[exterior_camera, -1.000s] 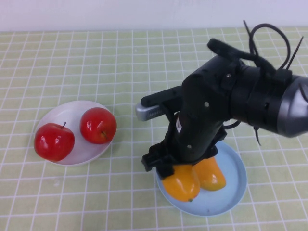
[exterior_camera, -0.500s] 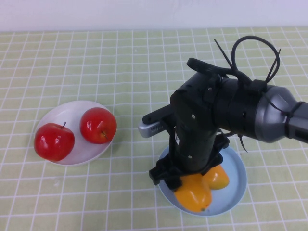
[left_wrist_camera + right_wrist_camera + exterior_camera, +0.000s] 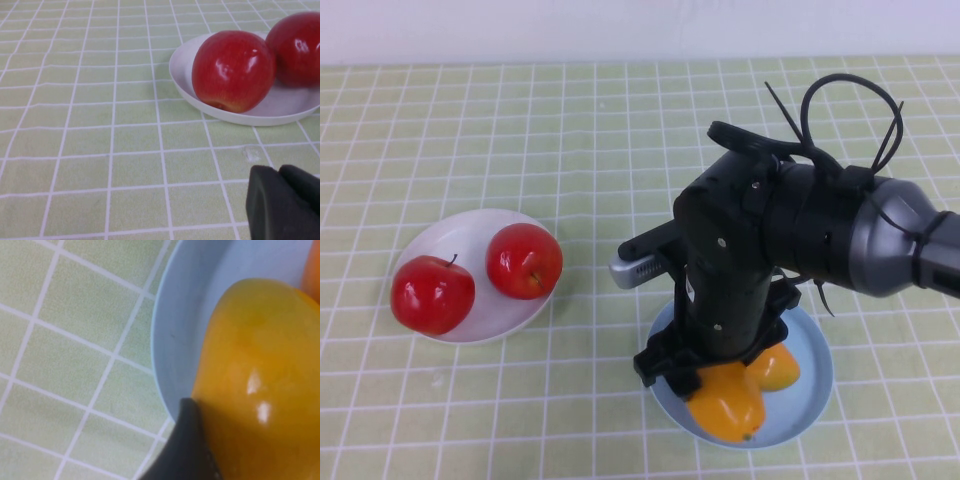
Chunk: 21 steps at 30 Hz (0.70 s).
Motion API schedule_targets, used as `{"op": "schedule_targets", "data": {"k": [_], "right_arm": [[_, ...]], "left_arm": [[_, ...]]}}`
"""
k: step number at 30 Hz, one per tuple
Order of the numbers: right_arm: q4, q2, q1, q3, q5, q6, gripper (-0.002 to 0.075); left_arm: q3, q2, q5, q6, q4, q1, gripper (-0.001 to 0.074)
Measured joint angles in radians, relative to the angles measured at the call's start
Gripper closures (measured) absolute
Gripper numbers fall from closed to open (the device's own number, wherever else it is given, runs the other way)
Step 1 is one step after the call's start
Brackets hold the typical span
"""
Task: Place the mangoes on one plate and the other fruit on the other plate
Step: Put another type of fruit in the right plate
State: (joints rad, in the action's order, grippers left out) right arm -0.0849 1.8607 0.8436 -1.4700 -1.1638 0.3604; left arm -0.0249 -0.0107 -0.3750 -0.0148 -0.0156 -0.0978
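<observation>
My right gripper (image 3: 708, 378) hangs low over the light blue plate (image 3: 817, 375), shut on a yellow-orange mango (image 3: 725, 402). In the right wrist view one dark finger (image 3: 187, 445) presses the mango (image 3: 260, 385) just above the plate's floor (image 3: 185, 330). The second mango (image 3: 782, 368) lies on the plate beside it. Both red apples (image 3: 432, 293) (image 3: 524, 260) sit on the white plate (image 3: 460, 235) at the left. My left gripper (image 3: 280, 200) is outside the high view; it hovers shut and empty over the cloth near the white plate (image 3: 260, 116) and its apples (image 3: 232, 70).
A green checked cloth (image 3: 570, 130) covers the whole table up to a white wall at the back. The right arm's dark body (image 3: 790, 230) and cables hide most of the blue plate's far side.
The right arm swung right and down with the mango, carrying it further onto the blue plate; over the last half second it only sank slightly. The apples and the plates stayed put.
</observation>
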Motion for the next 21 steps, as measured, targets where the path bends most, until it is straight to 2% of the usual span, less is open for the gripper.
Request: {"op": "schedule_targets", "data": {"k": [8,14,18,21], "right_arm": [[0.000,0.000,0.000,0.000,0.000,0.000,0.0127],[-0.006,-0.035,0.018,0.000,0.016,0.000,0.0117],[-0.043,-0.109,0.053,0.000,0.029,0.000,0.0162],[-0.065,-0.178,0.088,0.000,0.026,0.000,0.0277]], "left_arm": [[0.000,0.000,0.000,0.000,0.000,0.000,0.0736],[0.000,0.000,0.000,0.000,0.000,0.000,0.0736],[0.000,0.000,0.000,0.000,0.000,0.000,0.0736],[0.000,0.000,0.000,0.000,0.000,0.000,0.0736]]}}
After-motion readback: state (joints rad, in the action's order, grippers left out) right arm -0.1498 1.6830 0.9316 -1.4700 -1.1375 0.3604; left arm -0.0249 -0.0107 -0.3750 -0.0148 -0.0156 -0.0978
